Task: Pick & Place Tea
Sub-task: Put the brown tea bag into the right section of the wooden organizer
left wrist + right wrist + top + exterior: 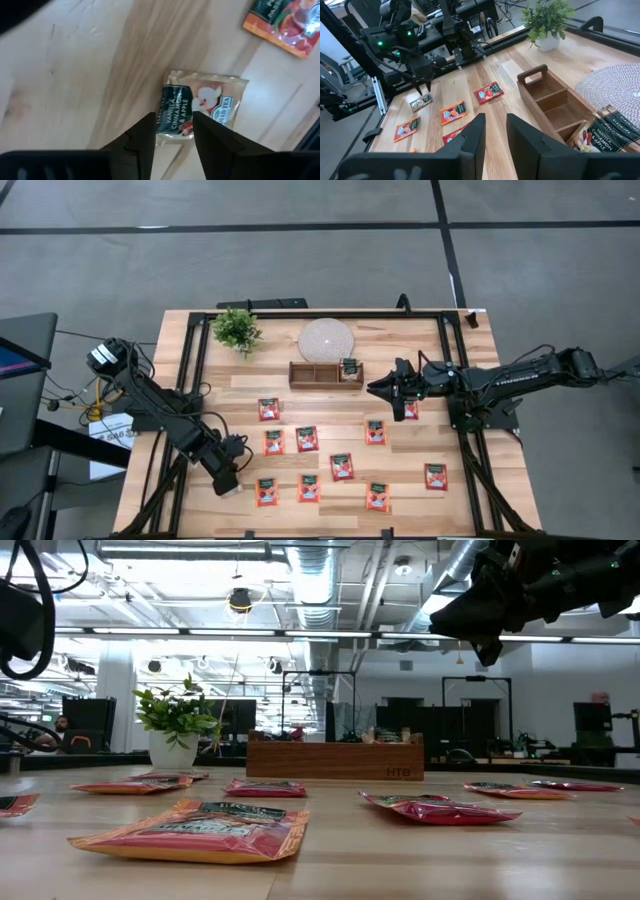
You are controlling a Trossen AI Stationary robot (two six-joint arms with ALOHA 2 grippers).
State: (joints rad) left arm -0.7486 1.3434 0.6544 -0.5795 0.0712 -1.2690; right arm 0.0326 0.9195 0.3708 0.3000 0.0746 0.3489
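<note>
The left gripper (pixel 172 131) is seen with its two dark fingers (pixel 142 137) parted by a narrow gap and nothing held between them. Directly beneath that gap a pale beige tea sachet (pixel 200 106) with a dark green label lies flat on the wooden table (pixel 75 75), apart from the fingertips. In the high view this gripper (pixel 226 480) hangs over the table's front-left part, well away from the wooden tray (pixel 325 374), and the beige sachet is covered by it there.

The right gripper (pixel 385 390) is held above the table just right of the tray, its fingers (pixel 472 135) parted by a modest gap and empty. A beige sachet (pixel 349 369) stands in the tray's right compartment.

Red-orange sachets (pixel 341 467) are spread flat over the table in front of the tray, about a dozen being countable from above; one (pixel 267 492) lies just beside the left gripper. Behind the tray a round white disc (pixel 326 339) is placed, and a small potted plant (pixel 237 330) stands to the tray's left rear. In the low view the nearest red-orange sachet (pixel 195 832) fills the foreground.
</note>
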